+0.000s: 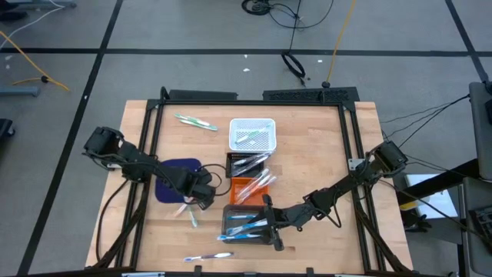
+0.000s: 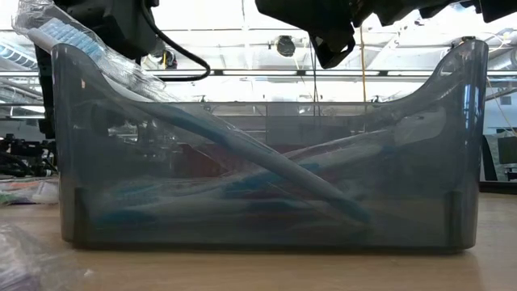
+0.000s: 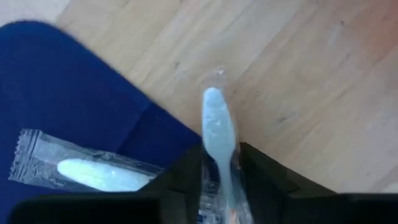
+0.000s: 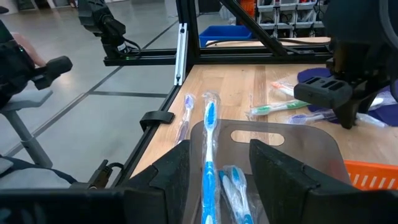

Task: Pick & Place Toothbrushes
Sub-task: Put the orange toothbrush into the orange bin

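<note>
Sorting approx. half done, by my reading. The smoky grey clear plastic bin (image 1: 244,223) at the desk's (image 1: 323,146) near edge already holds blue-handled wrapped toothbrushes (image 1: 242,228); the orange tray (image 1: 247,187), dark tray (image 1: 247,163) and white mesh basket (image 1: 252,133) hold others. Left loose: a green-accented wrapped toothbrush (image 1: 196,121) at the far side, one at the near edge (image 1: 207,256), a few by the dark blue cloth mat (image 1: 175,178).

Left tool (image 3: 219,186) sits beside the mat, fingers closing on a pale wrapped toothbrush (image 3: 217,134) w/ one end sticking out.

Right tool (image 4: 214,171) is over the grey bin, fingers apart either side of a blue toothbrush (image 4: 209,155); can't tell if gripped.
</note>
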